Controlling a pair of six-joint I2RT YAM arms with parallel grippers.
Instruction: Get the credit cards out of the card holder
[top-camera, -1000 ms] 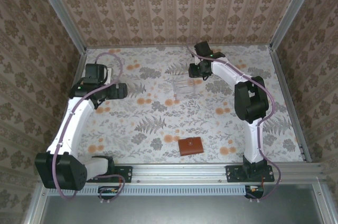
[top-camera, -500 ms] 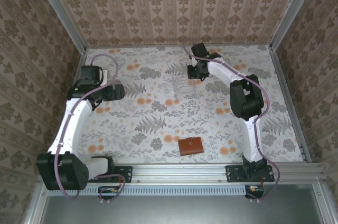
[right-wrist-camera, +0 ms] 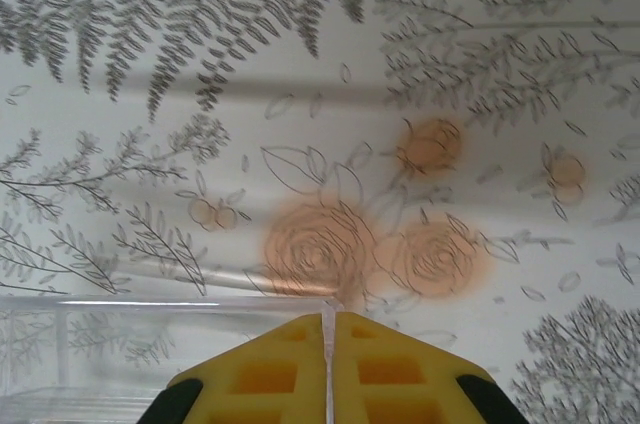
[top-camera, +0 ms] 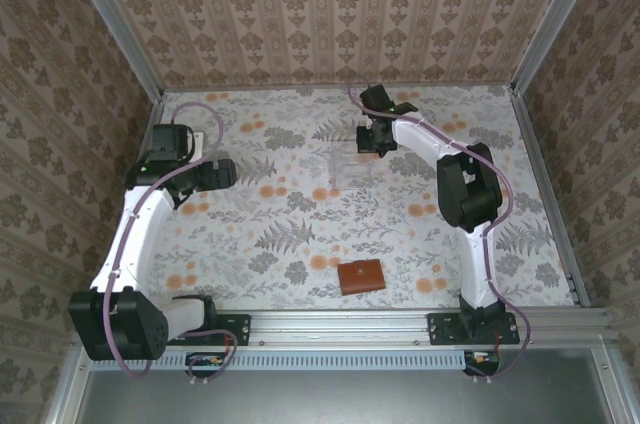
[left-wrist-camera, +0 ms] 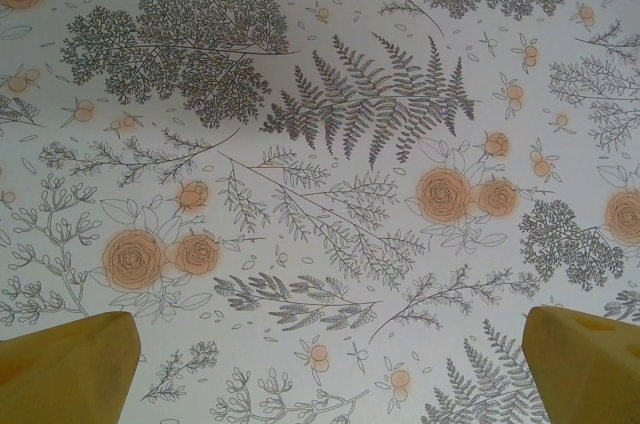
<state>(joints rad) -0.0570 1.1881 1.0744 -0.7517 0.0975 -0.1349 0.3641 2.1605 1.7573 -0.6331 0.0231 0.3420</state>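
Note:
The card holder lies shut, a small brown folder near the table's front edge, far from both grippers. The credit cards are hidden. At the back of the table, my right gripper is shut on the corner wall of a clear plastic tray; the thin clear wall runs between its yellow fingers. Over the left side of the table, my left gripper hangs open above bare patterned cloth, nothing between its yellow fingertips.
The floral tablecloth covers the whole table. Patterned walls with metal frame posts close in the back and both sides. A metal rail with the arm bases runs along the front edge.
My right gripper's jaws have closed on the tray's corner wall, and its wrist has shifted slightly left. The left arm drew back a little to the left.

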